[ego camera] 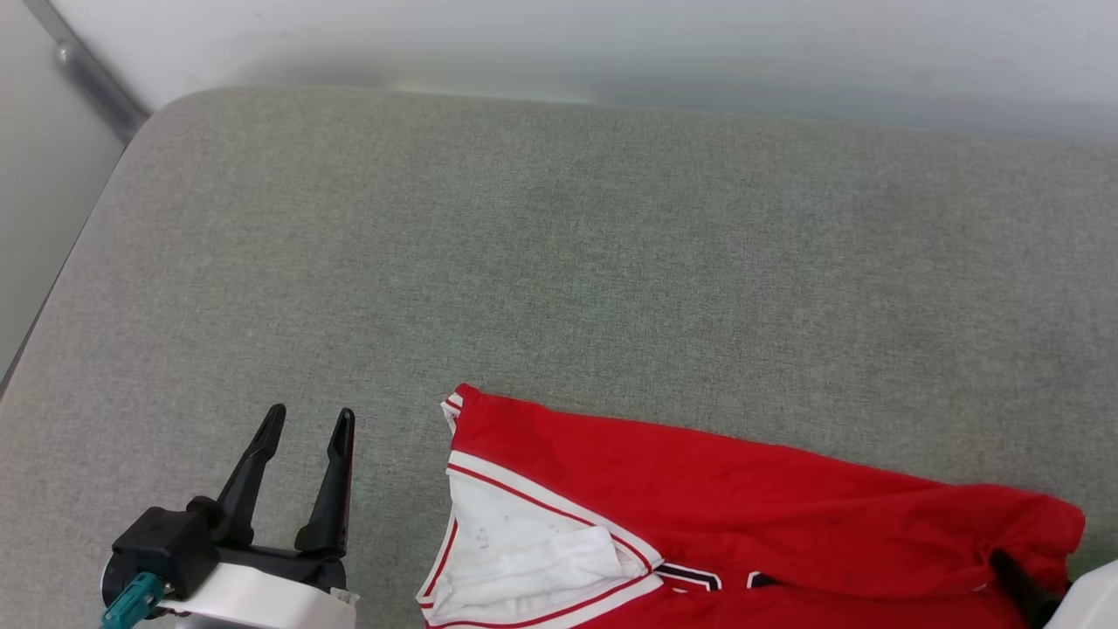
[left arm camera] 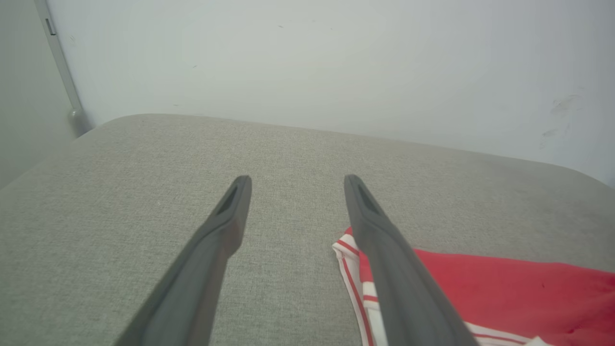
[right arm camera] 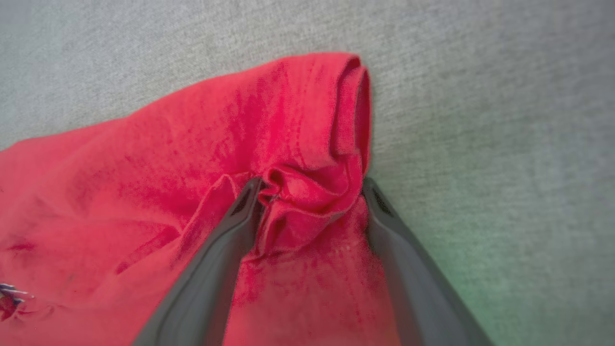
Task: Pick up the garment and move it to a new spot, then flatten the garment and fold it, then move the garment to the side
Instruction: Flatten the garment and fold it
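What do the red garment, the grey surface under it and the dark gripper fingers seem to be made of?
The garment: soft knit cloth, probably cotton or polyester, matte; it folds and bunches. The grey surface: seemingly woven fabric over padding; a fine weave shows, the corner is rounded. The left gripper's fingers: likely hard plastic, dark, smooth, faint sheen.

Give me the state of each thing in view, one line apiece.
Shirt, lying largely flat on the grey pad, partly folded, bunched at one end.
Left tool, open, empty, beside the shirt's neck end and apart from it.
Right tool, open, fingers either side of a bunched fold of the shirt, not closed on it.
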